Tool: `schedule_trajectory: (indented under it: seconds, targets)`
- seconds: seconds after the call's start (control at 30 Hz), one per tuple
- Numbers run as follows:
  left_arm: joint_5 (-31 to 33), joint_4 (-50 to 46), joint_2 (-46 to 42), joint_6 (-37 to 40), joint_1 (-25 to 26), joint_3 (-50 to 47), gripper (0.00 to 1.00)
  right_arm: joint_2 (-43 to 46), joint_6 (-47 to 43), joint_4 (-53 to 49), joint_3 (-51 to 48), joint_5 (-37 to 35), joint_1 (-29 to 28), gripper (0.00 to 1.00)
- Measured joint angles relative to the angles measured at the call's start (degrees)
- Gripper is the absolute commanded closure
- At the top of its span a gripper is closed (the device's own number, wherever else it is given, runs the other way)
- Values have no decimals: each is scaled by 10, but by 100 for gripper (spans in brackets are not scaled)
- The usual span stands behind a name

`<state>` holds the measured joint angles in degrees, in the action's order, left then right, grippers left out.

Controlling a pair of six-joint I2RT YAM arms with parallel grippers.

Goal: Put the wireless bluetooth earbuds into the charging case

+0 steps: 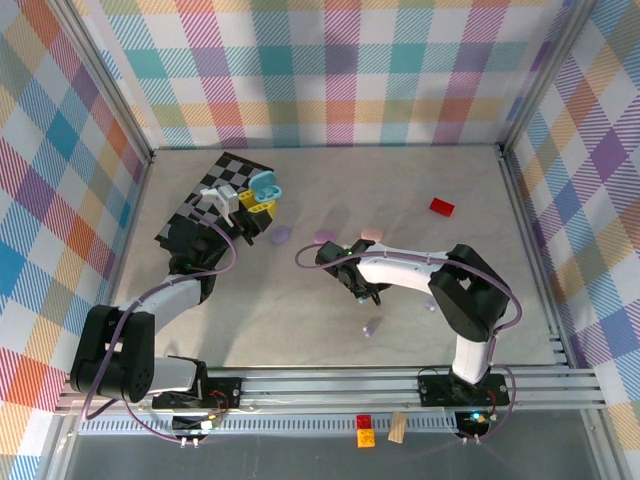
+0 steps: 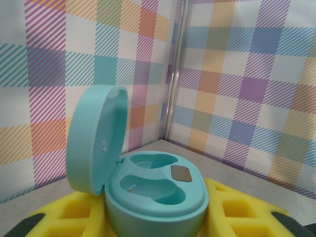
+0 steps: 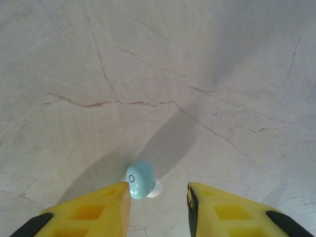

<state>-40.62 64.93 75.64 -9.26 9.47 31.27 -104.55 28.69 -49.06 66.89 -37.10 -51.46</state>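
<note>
A light blue earbud (image 3: 140, 179) lies on the marble table, below and beyond the tip of one yellow finger (image 3: 101, 210) of my right gripper (image 3: 158, 197). The jaws are open, with a clear gap between the bud and the other finger (image 3: 222, 207). In the top view the right gripper (image 1: 364, 291) points down at mid-table. My left gripper (image 1: 250, 202) is shut on the teal charging case (image 2: 158, 195), held up over the checkered mat (image 1: 222, 190). Its lid (image 2: 96, 138) stands open and both wells look empty. A small lavender earbud (image 1: 372, 327) lies in front of the right gripper.
Two lavender pebble shapes (image 1: 282, 235) (image 1: 324, 237) and a pink one (image 1: 372, 234) lie mid-table. A red block (image 1: 441, 207) sits at the back right. Plaid walls enclose three sides; a metal rail (image 1: 400, 385) runs along the near edge.
</note>
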Motion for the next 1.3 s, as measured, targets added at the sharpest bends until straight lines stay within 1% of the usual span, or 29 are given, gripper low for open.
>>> schedule_trajectory:
  seconds: [0.57,1.1,1.3]
  targets:
    - [0,0,-1,0,0,0,65,-37,-5,-1,3,2,0,72]
    - [-2,0,-1,0,0,0,65,-55,-9,-10,7,0,1,73]
    - [-3,0,-1,0,0,0,65,-56,-15,-10,7,0,3,81]
